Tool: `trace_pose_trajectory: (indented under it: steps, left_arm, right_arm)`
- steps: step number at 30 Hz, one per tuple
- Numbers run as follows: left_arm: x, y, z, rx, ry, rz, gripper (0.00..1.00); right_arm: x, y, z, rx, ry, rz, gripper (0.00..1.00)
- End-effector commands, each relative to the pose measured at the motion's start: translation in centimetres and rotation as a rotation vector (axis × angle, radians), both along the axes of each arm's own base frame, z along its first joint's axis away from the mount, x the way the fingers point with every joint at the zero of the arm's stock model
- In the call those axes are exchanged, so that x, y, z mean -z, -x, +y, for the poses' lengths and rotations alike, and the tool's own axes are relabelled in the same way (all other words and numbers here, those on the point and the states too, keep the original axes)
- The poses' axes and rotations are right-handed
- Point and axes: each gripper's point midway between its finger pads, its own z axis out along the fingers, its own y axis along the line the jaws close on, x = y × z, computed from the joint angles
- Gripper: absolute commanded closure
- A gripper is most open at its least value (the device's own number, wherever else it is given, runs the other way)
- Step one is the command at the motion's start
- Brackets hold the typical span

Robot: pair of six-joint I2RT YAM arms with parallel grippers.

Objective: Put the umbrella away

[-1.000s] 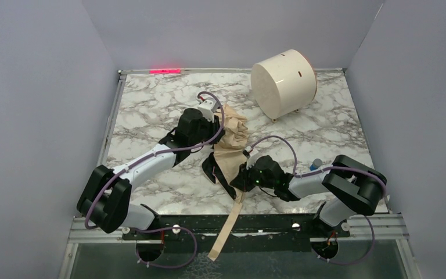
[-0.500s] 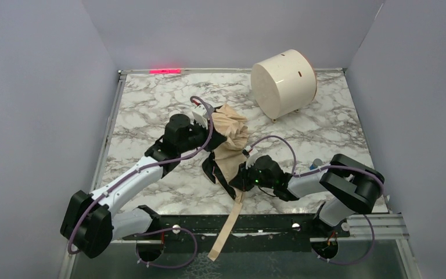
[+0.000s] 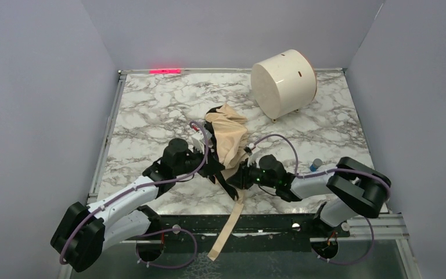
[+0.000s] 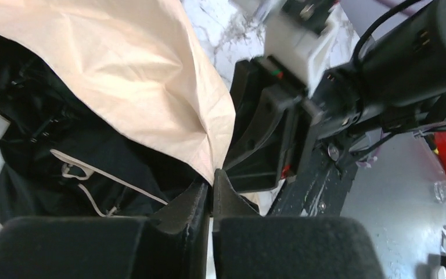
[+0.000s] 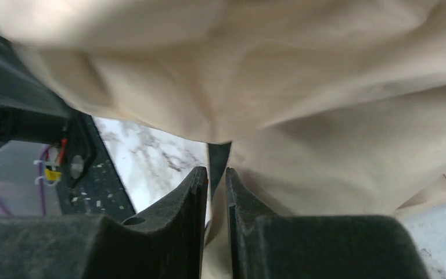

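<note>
Your left gripper [image 4: 212, 175], just closed, is pinching the umbrella [image 3: 229, 136] — gathering it in; right gripper [image 5: 216, 172] barely parted, hold unclear.

Top cam overlooks table [image 3: 151, 110]; both wrist cams v close, sharing umbrella [image 3: 230, 135]

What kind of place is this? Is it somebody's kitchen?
Probably a robot test booth, not a kitchen. Plain grey walls box in one marble-look table, two robot arms are bolted to a metal frame at its edge, and an umbrella and a white drum lie on it.
</note>
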Motion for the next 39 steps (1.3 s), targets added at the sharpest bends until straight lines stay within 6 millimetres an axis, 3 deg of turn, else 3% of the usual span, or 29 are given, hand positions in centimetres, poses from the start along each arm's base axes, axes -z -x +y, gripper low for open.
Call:
trace_pose_trajectory:
  steps: [1,7,11,18,23,32,39]
  left_arm:
    - [-0.6,1.1,-0.8,-0.002,0.05,-0.016,0.89]
    - [1.4,2.1,-1.0,-0.019,0.015,0.0,0.75]
    - [2.9,2.7,-1.1,-0.012,-0.009,0.018,0.62]
    - [4.6,3.6,-1.6,0.022,-0.043,0.042,0.44]
    - [5.0,3.6,-1.5,0.003,-0.056,0.042,0.4]
    - [3.0,1.9,-1.5,-0.065,-0.04,-0.015,0.71]
    - [3.6,2.0,-1.4,-0.057,-0.061,-0.008,0.9]
  right_arm:
    - [-3.9,-0.5,-0.8,0.059,-0.085,-0.057,0.75]
    - [-6.4,-2.5,-5.6,0.3,0.002,-0.105,0.69]
    - [-8.2,-3.0,-7.6,0.391,-0.003,-0.135,0.61]
    - [-9.6,-3.1,-6.5,0.393,-0.054,-0.081,0.54]
    - [-9.6,-3.7,-5.6,0.394,-0.049,-0.083,0.53]
    - [-9.1,-4.5,-4.8,0.422,-0.033,-0.038,0.51]
    - [-8.6,-4.7,-3.1,0.422,-0.075,0.038,0.42]
